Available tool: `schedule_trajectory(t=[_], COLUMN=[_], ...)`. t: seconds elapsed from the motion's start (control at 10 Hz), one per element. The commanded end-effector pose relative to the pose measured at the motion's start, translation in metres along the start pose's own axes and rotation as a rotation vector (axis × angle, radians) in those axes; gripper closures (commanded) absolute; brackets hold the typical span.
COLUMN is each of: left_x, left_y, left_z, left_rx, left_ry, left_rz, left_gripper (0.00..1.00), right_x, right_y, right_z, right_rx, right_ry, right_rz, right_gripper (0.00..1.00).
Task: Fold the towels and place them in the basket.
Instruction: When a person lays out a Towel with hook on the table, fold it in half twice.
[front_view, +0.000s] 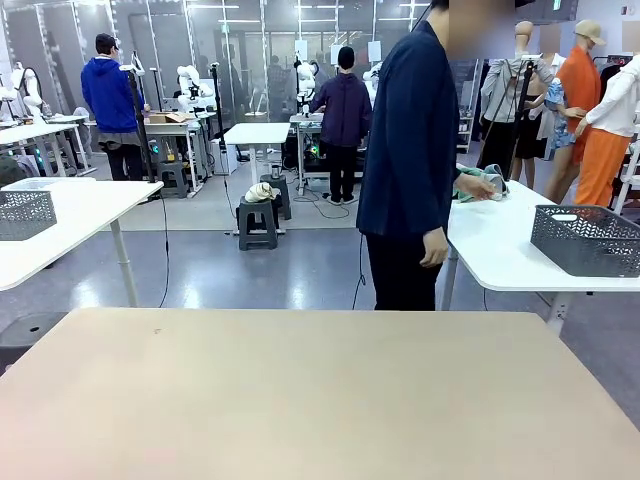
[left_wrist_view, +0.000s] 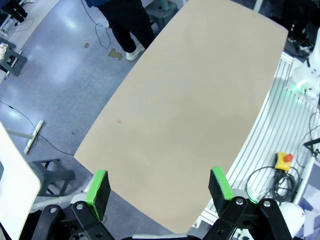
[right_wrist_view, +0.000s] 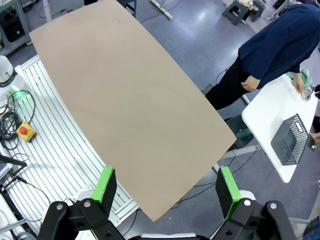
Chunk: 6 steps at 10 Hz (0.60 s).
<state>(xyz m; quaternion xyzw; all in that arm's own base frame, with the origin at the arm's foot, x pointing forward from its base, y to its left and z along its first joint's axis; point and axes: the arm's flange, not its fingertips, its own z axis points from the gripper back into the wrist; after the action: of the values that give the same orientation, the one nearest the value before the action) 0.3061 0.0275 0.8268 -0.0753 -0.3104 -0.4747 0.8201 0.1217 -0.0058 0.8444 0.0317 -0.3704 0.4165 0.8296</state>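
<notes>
A person in a dark blue jacket (front_view: 410, 150) stands at the far side of the beige table (front_view: 300, 390), turned toward a white side table (front_view: 500, 250). Their hand rests on a mint green towel (front_view: 478, 186) there, also visible at the edge of the right wrist view (right_wrist_view: 305, 80). The dark grey mesh basket (front_view: 588, 238) stands on the same side table (right_wrist_view: 289, 140). My left gripper (left_wrist_view: 159, 186) hangs open high above the beige table, nothing between its green pads (left_wrist_view: 98, 187). My right gripper (right_wrist_view: 167, 185) is open too, above the table's other end.
A second grey mesh basket (front_view: 24, 213) sits on a white table at the left. Beside the beige table run a white slatted rail (right_wrist_view: 60, 150), cables and a yellow stop button (left_wrist_view: 284, 161). Stools and other people stand farther back.
</notes>
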Motion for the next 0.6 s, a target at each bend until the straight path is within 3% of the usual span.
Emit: schedule_trajectory(t=[0.0, 0.5], left_x=[0.0009, 0.0009], left_y=[-0.0012, -0.0012], left_z=[0.0003, 0.0003], left_rx=[-0.009, -0.009], left_ry=[-0.01, -0.01], left_rz=[-0.012, -0.012], left_gripper=[0.0, 0.0], right_x=[-0.0016, -0.0016], right_y=[0.0028, 0.0028], right_z=[0.0044, 0.0044], right_rx=[0.001, 0.001], right_ry=[-0.011, -0.011], right_rz=[0.006, 0.006], right_gripper=[0.0, 0.0])
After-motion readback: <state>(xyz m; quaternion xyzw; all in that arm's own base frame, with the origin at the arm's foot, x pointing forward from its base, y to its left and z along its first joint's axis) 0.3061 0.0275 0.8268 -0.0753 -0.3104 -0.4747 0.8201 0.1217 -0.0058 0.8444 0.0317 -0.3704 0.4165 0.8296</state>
